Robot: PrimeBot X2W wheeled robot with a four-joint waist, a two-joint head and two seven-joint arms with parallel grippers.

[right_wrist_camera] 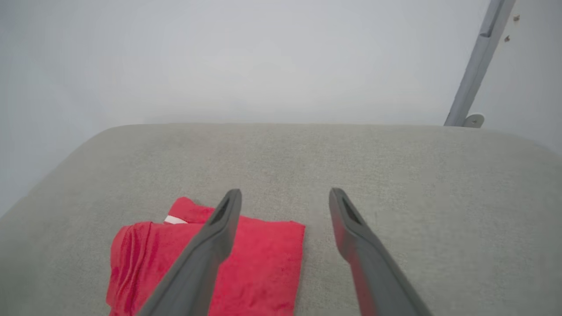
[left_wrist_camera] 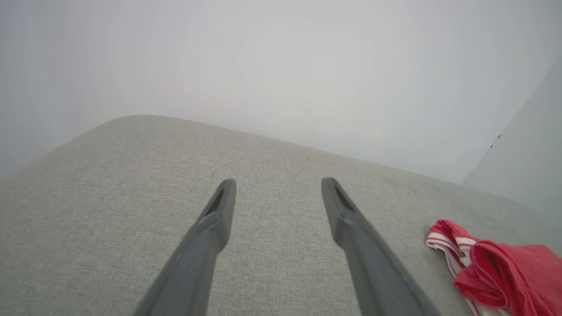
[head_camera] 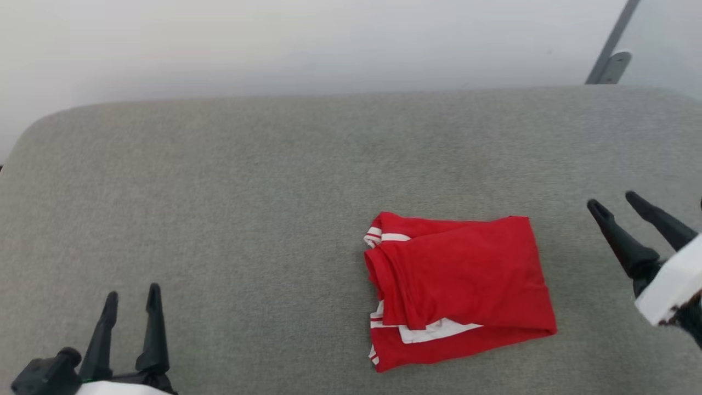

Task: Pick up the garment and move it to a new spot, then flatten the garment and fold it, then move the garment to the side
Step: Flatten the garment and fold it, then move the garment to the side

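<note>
Head view, progress: the garment [head_camera: 460, 285] lies folded in a compact red block on the grey cushion [head_camera: 219, 192], right of centre. Folding looks done, and probably the move aside too.
Head view, count: one garment and two grippers. The left gripper [head_camera: 131, 293] and the right gripper [head_camera: 611, 200] are both spread wide and empty.
Left wrist view: fingers wide over bare cushion. The garment's striped edge is at the right, cut off, perhaps loose.
Right wrist view: fingers wide and apart from the garment, which is near left. One metal bar [right_wrist_camera: 478, 57] is far right.
</note>
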